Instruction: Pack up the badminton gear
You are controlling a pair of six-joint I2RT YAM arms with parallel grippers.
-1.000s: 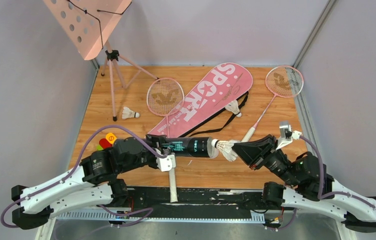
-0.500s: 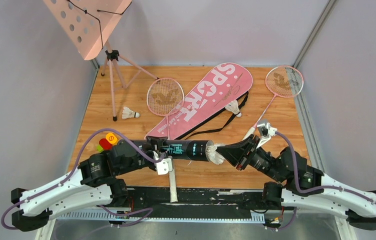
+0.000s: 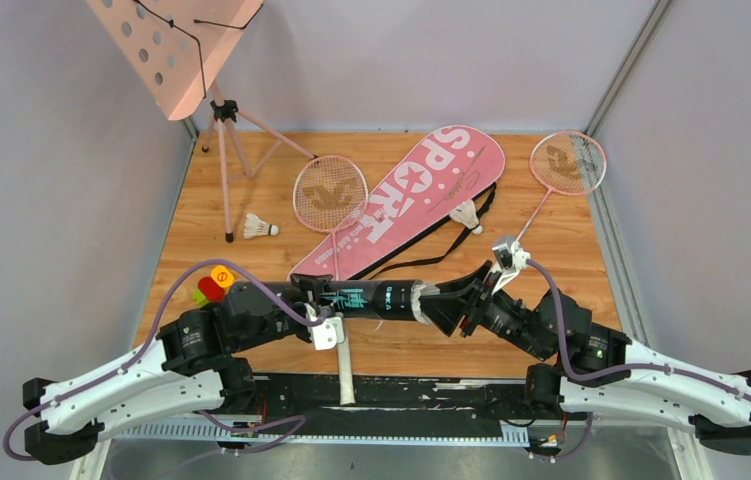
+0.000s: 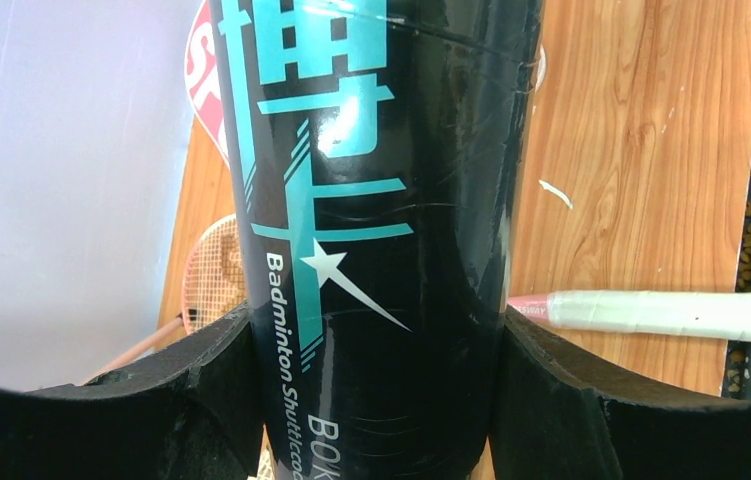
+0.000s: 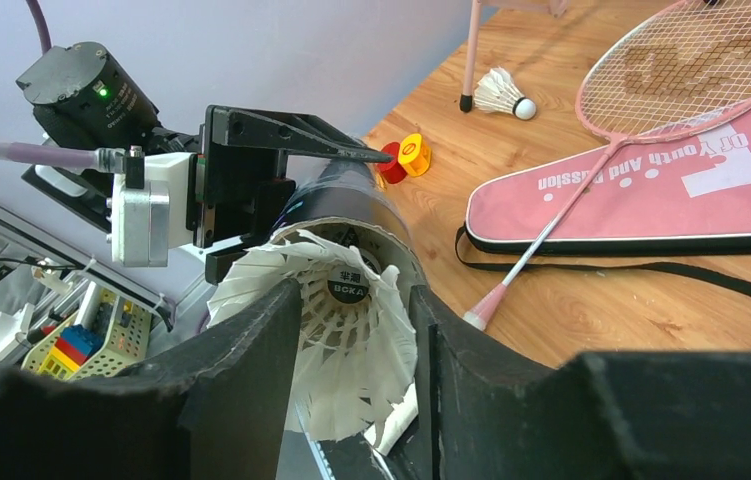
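Left wrist: left gripper [image 4: 376,345] clamps tube [image 4: 381,150] (lettered "Badminton"); right gripper [image 5: 356,320] parted astride shuttlecock [image 5: 351,288].

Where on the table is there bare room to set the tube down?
Bare wood: beside the right racket, right of its shaft, out to the table edge, and on the left between the loose shuttlecock and the tube. Crowded: the middle, where the bag, left racket and a second shuttlecock lie together.
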